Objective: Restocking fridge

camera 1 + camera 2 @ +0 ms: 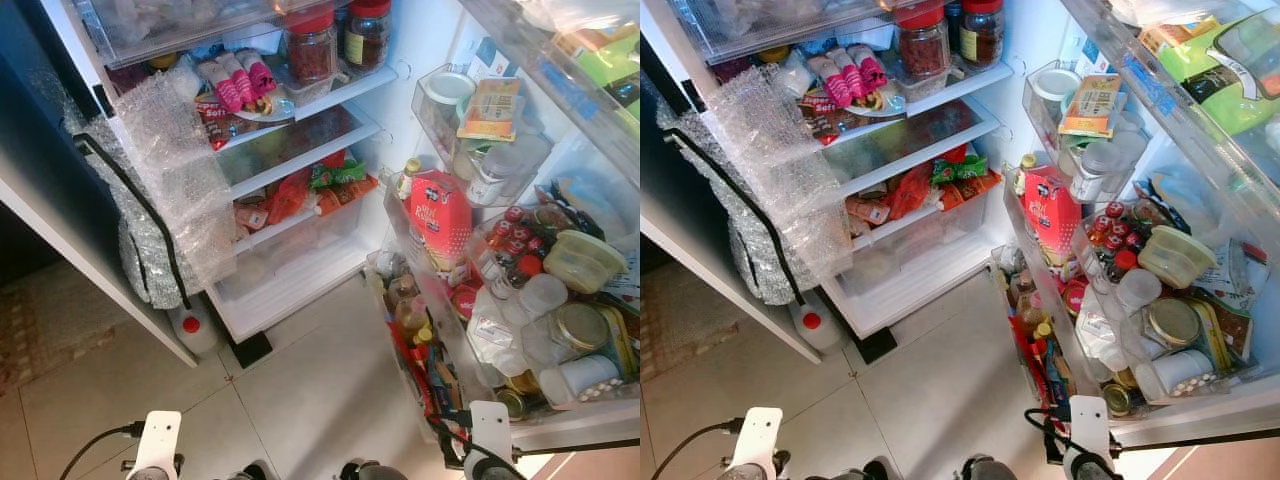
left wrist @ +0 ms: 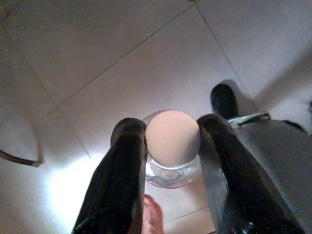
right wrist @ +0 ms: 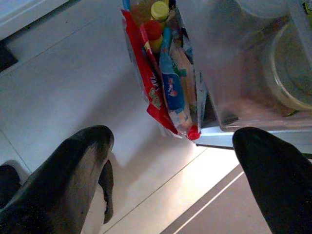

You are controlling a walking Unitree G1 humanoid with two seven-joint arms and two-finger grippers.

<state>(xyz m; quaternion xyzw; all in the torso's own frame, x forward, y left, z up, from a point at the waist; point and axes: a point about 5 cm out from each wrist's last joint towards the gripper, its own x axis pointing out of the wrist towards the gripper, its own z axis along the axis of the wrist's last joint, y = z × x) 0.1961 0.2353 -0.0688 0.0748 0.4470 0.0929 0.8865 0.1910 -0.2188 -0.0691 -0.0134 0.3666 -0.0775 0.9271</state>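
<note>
Both head eyes look steeply down from above into the open fridge (image 1: 300, 140) and share its shelves and door racks (image 1: 1140, 300), while each wrist camera faces the tiled floor (image 2: 97, 58) beside the fridge at close range.

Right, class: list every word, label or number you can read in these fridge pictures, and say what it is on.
Nothing reads for certain.
Red carton, door shelf: white print, too blurred.
Red packet, bottom door rack: lettering blurred.
Dark jar, top shelf: label too small.
Glass jar in left gripper: plain lid, no text.
</note>
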